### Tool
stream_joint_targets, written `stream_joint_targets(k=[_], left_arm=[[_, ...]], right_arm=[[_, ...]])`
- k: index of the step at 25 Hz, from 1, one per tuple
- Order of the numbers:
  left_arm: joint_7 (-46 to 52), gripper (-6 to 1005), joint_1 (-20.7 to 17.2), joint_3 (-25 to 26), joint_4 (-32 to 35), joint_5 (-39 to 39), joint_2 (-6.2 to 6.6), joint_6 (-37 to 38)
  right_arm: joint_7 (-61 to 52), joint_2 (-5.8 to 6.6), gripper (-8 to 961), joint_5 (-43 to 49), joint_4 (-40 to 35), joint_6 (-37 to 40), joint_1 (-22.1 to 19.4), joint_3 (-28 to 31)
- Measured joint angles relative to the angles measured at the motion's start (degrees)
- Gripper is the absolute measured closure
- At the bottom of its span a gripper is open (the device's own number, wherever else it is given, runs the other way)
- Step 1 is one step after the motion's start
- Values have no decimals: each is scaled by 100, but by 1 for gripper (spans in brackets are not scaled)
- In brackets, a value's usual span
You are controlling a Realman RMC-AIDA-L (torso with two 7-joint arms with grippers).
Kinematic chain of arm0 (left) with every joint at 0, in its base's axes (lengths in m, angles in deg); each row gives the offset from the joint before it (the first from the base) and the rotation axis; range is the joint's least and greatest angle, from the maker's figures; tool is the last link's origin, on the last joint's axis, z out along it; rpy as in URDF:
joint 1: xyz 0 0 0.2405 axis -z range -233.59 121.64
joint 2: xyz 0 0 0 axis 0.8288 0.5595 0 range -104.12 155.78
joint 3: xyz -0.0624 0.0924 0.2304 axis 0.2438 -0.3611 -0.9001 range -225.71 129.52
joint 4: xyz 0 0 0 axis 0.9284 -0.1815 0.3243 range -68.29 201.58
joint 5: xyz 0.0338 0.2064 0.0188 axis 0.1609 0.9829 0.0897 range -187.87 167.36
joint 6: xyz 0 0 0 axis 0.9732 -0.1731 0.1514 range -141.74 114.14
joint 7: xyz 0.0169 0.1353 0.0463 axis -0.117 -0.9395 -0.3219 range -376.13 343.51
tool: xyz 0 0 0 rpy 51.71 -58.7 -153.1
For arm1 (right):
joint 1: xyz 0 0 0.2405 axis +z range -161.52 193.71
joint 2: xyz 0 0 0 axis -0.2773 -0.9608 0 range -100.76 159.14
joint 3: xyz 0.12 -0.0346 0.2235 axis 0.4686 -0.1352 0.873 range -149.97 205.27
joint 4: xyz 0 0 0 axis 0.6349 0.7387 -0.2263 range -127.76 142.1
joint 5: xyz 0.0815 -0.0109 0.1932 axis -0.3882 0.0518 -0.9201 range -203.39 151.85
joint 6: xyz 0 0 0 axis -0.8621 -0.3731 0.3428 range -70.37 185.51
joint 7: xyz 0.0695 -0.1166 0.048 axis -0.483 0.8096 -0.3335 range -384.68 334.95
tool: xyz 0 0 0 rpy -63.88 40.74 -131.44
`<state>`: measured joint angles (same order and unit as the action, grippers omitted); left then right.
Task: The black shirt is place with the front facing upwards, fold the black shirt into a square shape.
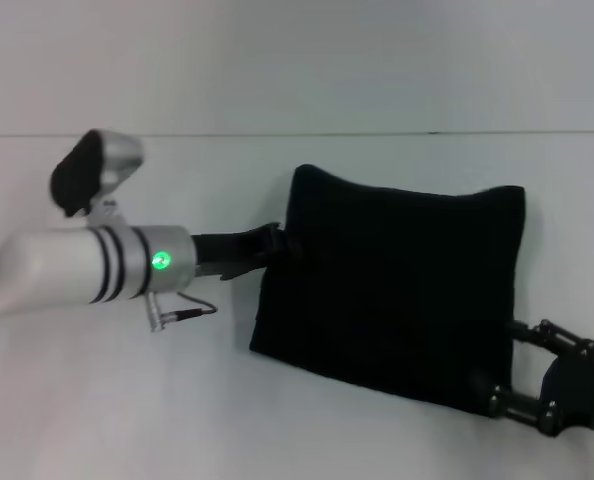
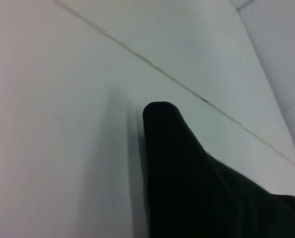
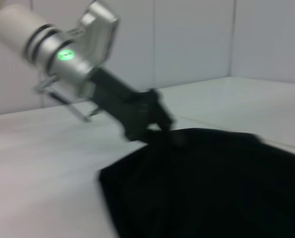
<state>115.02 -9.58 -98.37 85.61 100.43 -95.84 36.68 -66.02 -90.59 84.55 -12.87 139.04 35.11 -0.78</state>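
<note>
The black shirt (image 1: pixel 397 290) lies on the white table (image 1: pixel 97 400), folded into a thick shape that is nearly square. No letters show on it, only plain black cloth. Its top edge dips a little in the middle and its two top corners stick up.

The left pincer (image 1: pixel 282 243) is at the shirt's edge, on the side nearest the left arm, just below the top corner there. Its black tip touches the cloth, and the shirt spreads out from it toward the other arm. In the right wrist view the left pincer (image 3: pixel 160 130) meets the edge of the shirt (image 3: pixel 217 183) where the cloth bunches up a bit. This pincer is nearly closed, gripping the cloth, and its tip is dark against the dark cloth. A small green light (image 1: pixel 161 261) glows on the silver wrist behind it.

The right pincer (image 1: pixel 497 392) is at the shirt's bottom corner on the right arm's side. It sits low, right against the cloth. It is open.

In the left wrist view, one rounded corner of the shirt (image 2: pixel 187 178) pokes up from the table (image 2: pixel 53 148).
</note>
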Motion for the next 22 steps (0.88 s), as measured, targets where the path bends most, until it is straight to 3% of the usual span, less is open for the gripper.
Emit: stream_joint_targets(k=[5,10,15,22], left_arm=[[-111,913,-500,742,56,-11,32,583],[-722,912,-1057,1351,27,-287,-29,1041],[-1246,912,-1471,1479,12,-714,-51,1502],[-1594,914,-1695,1541,1,-747,-49,1911]], right_arm=[[31,-1,102,-10,15,-53,98,503],[40,-14,103,-11,22,-159,246,760],[41,-25,103,-16,32,-340,377,780],[46,-23,102,-19,86,-372,481,900]])
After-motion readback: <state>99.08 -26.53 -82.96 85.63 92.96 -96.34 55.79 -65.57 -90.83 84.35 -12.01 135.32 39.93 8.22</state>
